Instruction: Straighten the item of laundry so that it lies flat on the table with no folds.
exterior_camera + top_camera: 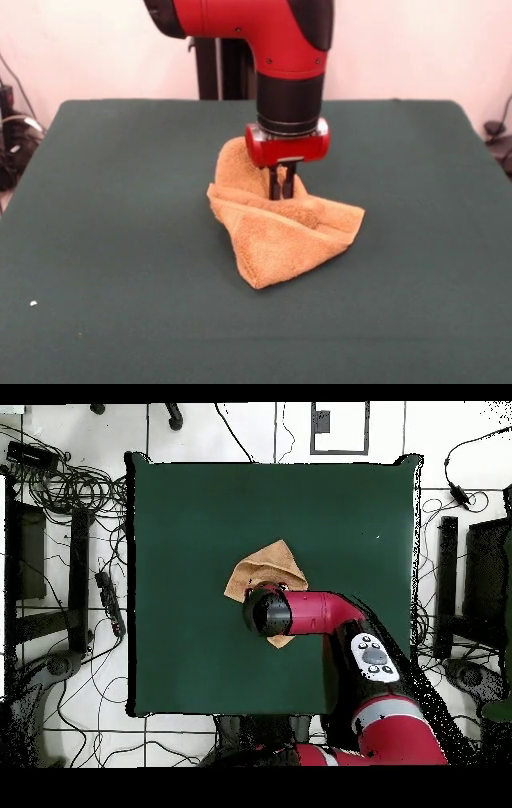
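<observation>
The golden-orange towel (pixel 280 236) lies crumpled near the middle of the dark green table (pixel 120 200), folded over itself, with one part raised behind the gripper. My gripper (pixel 282 192) comes straight down into the top of the bundle, its two black fingers close together and pinched on a fold of the cloth. In the overhead view the towel (pixel 268 564) sticks out from under the red wrist (pixel 268 612), which hides the fingers and part of the cloth. A small corner shows on the wrist's other side.
The robot's black pedestal (pixel 220 68) stands at the table's far side. A small white speck (pixel 33 303) lies on the felt at the front left. Cables and equipment (pixel 70 494) lie on the floor around the table (pixel 200 514).
</observation>
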Robot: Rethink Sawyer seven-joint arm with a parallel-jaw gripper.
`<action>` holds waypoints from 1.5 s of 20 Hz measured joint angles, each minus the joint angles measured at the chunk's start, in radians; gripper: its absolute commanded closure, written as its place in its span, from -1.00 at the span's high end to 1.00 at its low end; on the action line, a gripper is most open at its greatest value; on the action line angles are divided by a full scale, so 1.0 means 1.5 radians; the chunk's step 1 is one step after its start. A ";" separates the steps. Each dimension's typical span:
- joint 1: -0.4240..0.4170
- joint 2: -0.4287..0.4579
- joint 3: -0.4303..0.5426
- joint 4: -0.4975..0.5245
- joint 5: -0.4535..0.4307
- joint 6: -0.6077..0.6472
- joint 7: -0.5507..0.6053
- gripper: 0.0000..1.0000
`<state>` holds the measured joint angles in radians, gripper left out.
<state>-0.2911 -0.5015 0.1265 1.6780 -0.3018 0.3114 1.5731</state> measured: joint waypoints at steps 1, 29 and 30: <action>0.002 -0.001 0.000 0.000 0.001 0.001 0.000 -1.00; -0.007 -0.134 0.000 0.031 0.030 0.158 0.000 -1.00; -0.007 -0.141 0.000 0.034 0.034 0.169 0.000 -1.00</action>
<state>-0.3016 -0.7138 0.1266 1.7296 -0.2514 0.5643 1.5731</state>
